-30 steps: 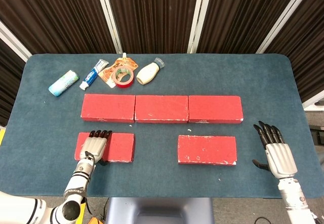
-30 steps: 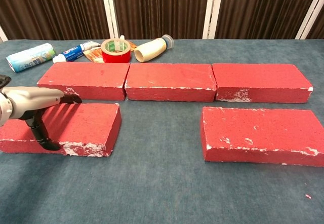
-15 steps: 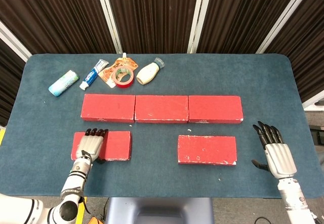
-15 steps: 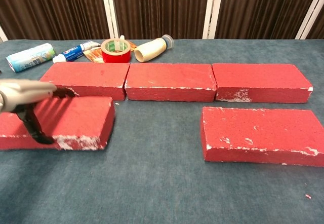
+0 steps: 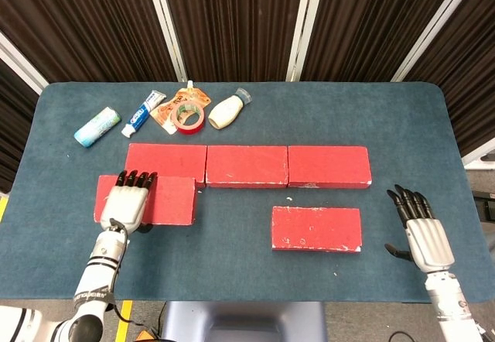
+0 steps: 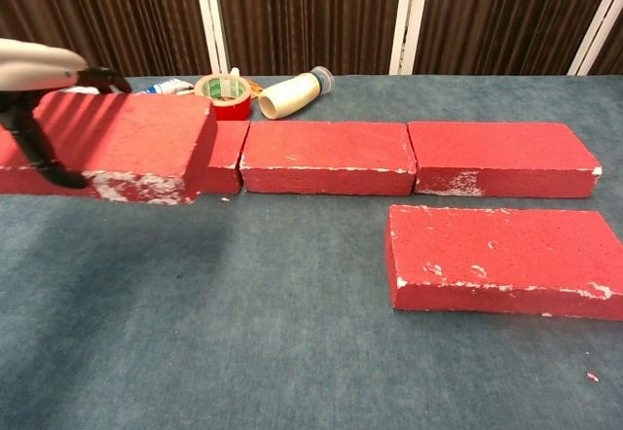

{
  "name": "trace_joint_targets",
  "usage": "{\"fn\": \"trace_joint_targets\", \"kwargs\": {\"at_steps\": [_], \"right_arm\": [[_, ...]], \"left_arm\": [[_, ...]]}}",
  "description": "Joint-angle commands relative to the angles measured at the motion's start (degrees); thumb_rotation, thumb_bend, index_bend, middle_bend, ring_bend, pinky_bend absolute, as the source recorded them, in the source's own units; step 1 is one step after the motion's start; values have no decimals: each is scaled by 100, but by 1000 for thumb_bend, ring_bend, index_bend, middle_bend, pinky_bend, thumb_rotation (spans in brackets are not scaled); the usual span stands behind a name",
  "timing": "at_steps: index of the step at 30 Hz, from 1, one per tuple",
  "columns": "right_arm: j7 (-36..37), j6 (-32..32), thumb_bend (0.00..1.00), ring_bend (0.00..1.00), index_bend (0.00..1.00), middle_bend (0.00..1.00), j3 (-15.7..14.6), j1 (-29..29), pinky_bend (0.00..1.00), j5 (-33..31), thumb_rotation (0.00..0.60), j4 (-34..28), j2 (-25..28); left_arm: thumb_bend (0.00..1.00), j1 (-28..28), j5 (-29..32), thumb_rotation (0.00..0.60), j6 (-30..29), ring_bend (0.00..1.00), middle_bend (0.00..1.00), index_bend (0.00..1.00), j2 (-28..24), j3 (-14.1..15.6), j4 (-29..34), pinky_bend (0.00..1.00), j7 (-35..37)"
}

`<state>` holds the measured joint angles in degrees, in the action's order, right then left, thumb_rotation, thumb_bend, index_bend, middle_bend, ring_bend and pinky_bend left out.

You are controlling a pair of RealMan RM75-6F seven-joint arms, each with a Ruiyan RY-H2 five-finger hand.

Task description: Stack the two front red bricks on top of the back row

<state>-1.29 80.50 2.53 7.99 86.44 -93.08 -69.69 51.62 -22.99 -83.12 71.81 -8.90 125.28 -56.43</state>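
My left hand (image 5: 128, 203) grips the front left red brick (image 5: 166, 200) across its top, thumb on the near side, and holds it raised off the table. In the chest view the left hand (image 6: 39, 70) carries this lifted brick (image 6: 136, 138) in front of the back row's left brick (image 6: 226, 148). The back row of three red bricks (image 5: 247, 165) lies end to end across the table's middle. The front right red brick (image 5: 315, 228) lies flat on the cloth. My right hand (image 5: 421, 230) hangs open above the table at the right, apart from every brick.
At the back left lie a roll of red tape (image 5: 188, 117), a small white bottle (image 5: 226, 111), a toothpaste tube (image 5: 143, 114), an orange pouch (image 5: 170, 108) and a pale green tube (image 5: 97, 127). The blue cloth table (image 5: 402, 125) stretches well beyond both hands toward the back.
The left hand has lifted the front left brick off the table and carried it up and toward the back row, slightly leftward. The right hand and the other bricks have not moved.
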Motion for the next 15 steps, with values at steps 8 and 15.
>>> {"fn": "trace_joint_targets", "kwargs": {"at_steps": [8,15], "right_arm": [[-12,-32,0,0,49,107,-18,8,0,1,600,22,-7],[4,-119,0,0,48,107,-71,41,0,47,600,45,-25]], "left_arm": [[243,1248,1529,600,636,0,168,0,819,-856,-1109,10,-847],[243,1922,2279,600,705,0,167,0,1343,-1243,-1790,10,-1230]]}}
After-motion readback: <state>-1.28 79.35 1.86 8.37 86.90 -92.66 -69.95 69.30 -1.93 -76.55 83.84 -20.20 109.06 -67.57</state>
